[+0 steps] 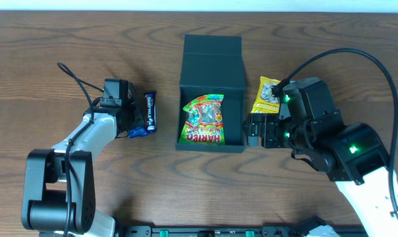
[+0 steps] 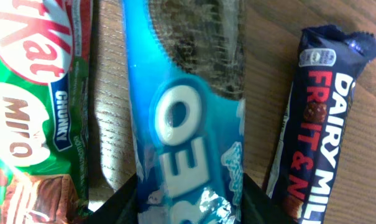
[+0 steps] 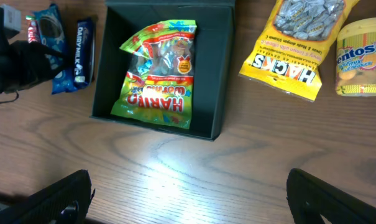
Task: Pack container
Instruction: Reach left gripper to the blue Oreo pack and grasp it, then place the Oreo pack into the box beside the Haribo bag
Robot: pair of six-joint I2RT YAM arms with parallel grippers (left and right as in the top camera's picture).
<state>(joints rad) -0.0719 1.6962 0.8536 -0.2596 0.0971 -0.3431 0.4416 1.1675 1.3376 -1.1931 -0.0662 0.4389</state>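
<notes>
One container point(image 1: 212, 49) lies between left gripper point(image 2: 188, 208), clasping Oreo packet point(image 2: 181, 118), and wide-spread right gripper point(image 3: 188, 190).

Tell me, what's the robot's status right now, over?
Left fingers straddling Oreo pack, grip unconfirmed. Right fingers open, empty, beside container. Lid open, Haribo bag inside. Opening unobstructed.
</notes>
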